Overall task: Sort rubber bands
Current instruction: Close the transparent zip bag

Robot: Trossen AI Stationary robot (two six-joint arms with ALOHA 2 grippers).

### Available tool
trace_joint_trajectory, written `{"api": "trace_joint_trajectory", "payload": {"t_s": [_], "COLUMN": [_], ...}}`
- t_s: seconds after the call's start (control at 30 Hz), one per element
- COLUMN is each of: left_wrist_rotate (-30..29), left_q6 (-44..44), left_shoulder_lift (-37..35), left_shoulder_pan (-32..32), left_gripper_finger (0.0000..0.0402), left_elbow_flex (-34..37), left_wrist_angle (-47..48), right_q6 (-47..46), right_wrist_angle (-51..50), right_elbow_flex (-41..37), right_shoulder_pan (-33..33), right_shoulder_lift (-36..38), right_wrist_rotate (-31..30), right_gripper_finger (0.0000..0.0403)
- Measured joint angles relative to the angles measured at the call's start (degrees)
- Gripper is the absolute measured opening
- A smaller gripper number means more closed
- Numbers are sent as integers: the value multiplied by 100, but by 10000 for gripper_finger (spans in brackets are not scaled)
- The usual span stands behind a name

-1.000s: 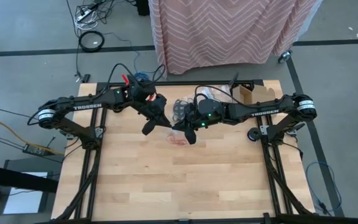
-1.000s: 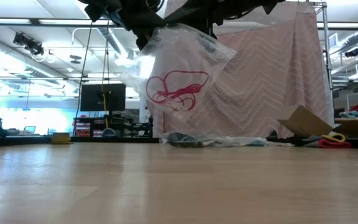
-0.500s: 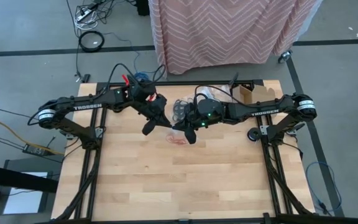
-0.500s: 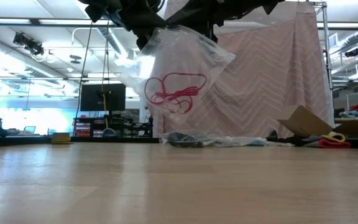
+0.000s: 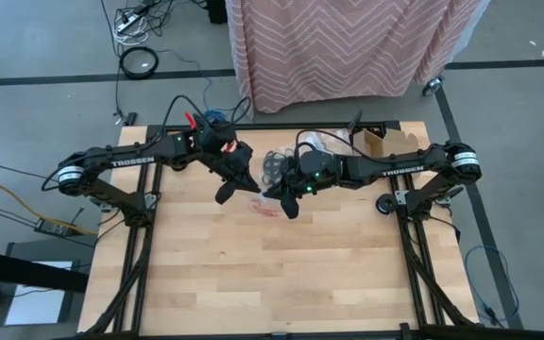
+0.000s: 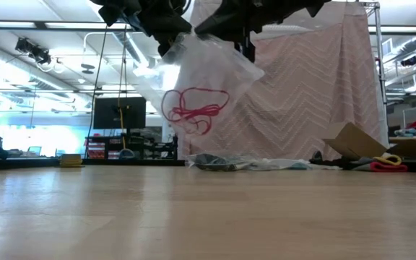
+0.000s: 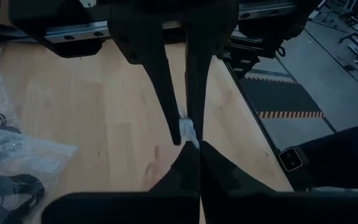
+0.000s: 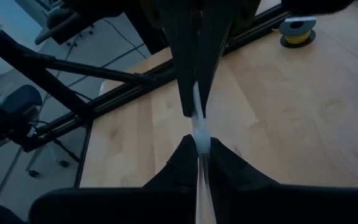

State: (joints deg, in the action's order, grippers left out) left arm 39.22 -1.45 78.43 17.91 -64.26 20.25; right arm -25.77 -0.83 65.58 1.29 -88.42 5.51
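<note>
Clear crinkly plastic bag (image 6: 208, 79) hangs frame centre, red rubber bands (image 6: 191, 110) inside, directly below my grippers. Left gripper (image 7: 186, 134) pinches bag edge; right gripper (image 8: 197, 134) likewise, fingers near shut.

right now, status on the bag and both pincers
Left pincer and right pincer both shut on clear bag, held above table. Red rubber bands inside. More bags behind.

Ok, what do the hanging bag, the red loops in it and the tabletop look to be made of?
The bag: thin clear plastic film, glossy and crinkled, the backdrop showing through. The red rubber bands: probably rubber, thin limp loops tangled inside it. The table: light wood, seemingly butcher-block, with visible strips and a smooth, faintly shiny finish.
</note>
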Motion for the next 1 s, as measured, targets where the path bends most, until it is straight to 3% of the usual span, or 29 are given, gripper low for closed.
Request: {"api": "trace_joint_trajectory", "payload": {"t_s": [0.37,0.67,1.0], "left_wrist_rotate": [66,3,-8], "left_q6": [-166,-594,-608], "left_shoulder_lift": [-33,-448,-911], "left_shoulder_pan": [211,656,1209], "left_gripper_finger": [0,0,0], "left_elbow_flex": [-264,-283,-281], "left_wrist_angle": [298,1074,1180], "right_q6": [-10,-10,-10], "right_wrist_angle": [-66,-213,-249], "right_elbow_flex": [-4,-11,-11], "right_shoulder_pan": [-29,-38,-38], "right_shoulder_lift": [2,2,0], "right_wrist_rotate": [-26,-6,12], "right_gripper_finger": [16,15,16]}}
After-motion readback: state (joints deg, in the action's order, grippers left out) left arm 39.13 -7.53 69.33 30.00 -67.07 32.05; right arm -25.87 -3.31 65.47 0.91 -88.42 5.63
